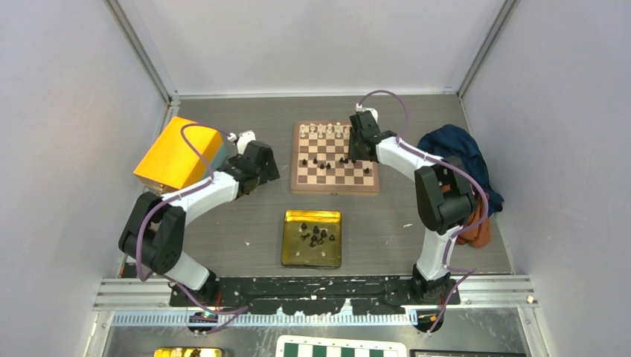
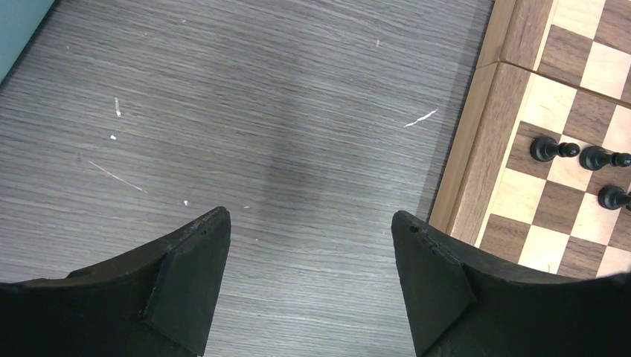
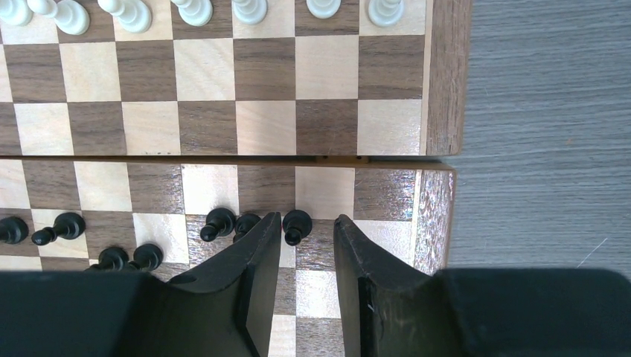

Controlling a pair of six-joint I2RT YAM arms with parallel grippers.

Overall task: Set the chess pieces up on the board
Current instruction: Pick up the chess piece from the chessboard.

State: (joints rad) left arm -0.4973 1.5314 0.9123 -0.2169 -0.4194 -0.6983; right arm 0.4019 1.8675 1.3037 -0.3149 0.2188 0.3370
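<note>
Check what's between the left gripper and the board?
Nothing but bare grey tabletop with a few white scuffs, between the left gripper and the board at its wooden rim. Clearest in the left wrist view.

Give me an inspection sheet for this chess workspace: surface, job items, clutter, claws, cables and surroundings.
Surface: grey wood-grain table, a few pale scratches.
Job's things: wooden chessboard; white pieces lined along its two far rows; several black pieces on its near half; more black pieces in a gold tray.
Clutter: yellow box; blue cloth and orange cloth beside the right arm.
Claws: left claw open over bare table beside the chessboard; right claw open over the chessboard, one black piece between its tips, not clamped.
Cables: purple cables loop along both arms.
Surroundings: pale walls; green-and-white board at the near edge.
</note>
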